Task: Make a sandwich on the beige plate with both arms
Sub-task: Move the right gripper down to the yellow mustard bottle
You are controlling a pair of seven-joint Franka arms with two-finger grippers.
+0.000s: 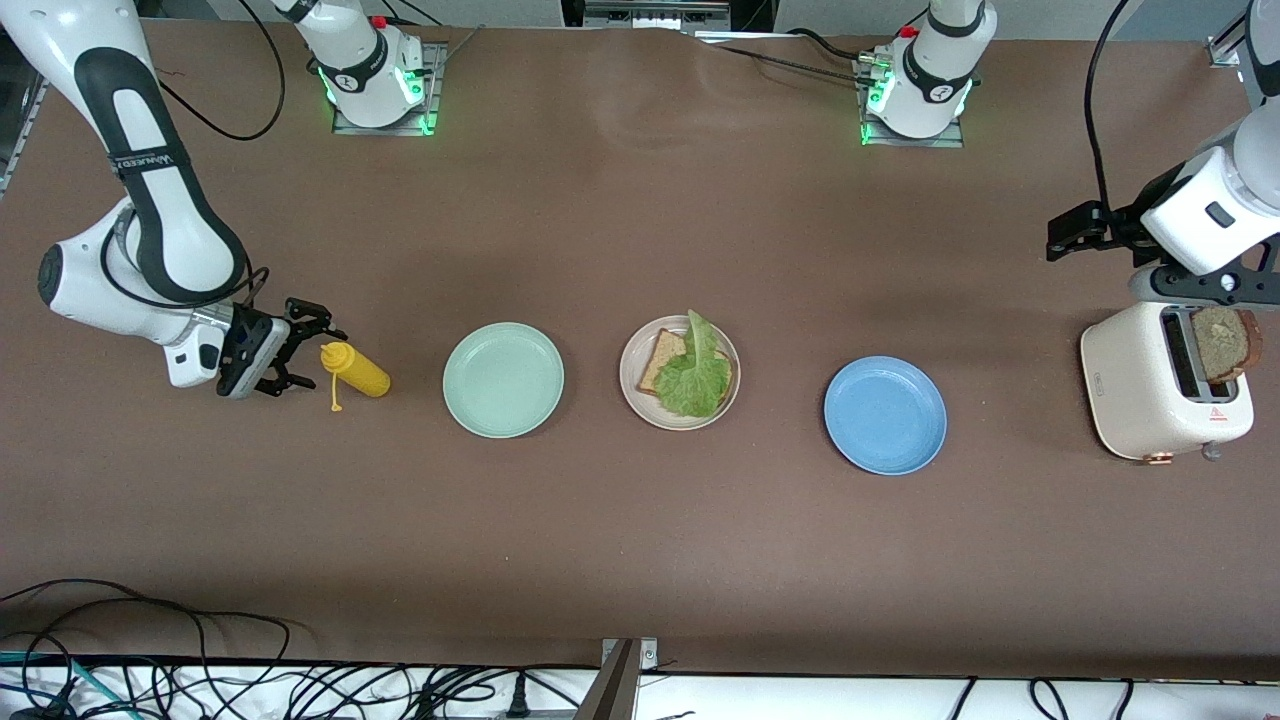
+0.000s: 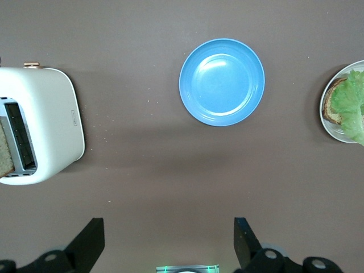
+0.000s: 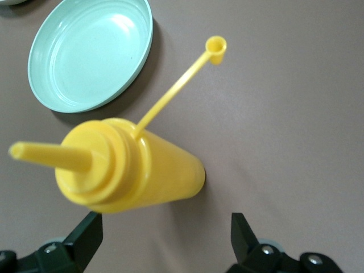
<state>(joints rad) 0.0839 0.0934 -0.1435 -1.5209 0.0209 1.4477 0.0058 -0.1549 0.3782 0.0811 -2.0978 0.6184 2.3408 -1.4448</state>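
Bare tabletop fills a band below the plates; right gripper gapes beside the mustard bottle, left gripper released above the toaster.

Beige plate mid-table, bearing brown bread slice under ruffled green lettuce

Matt brown table, smooth and faintly mottled. The beige plate looks matt, and on it a coarse, grainy bread slice under a ruffled, veined lettuce leaf. Mint-green plate shows a soft sheen, likely plastic; blue plate the same, with a gentle highlight. Yellow squeeze bottle is smooth, glossy plastic. Toaster has a cream satin shell. White arm casings gleam, hard and glossy; the grippers' black parts look matt.
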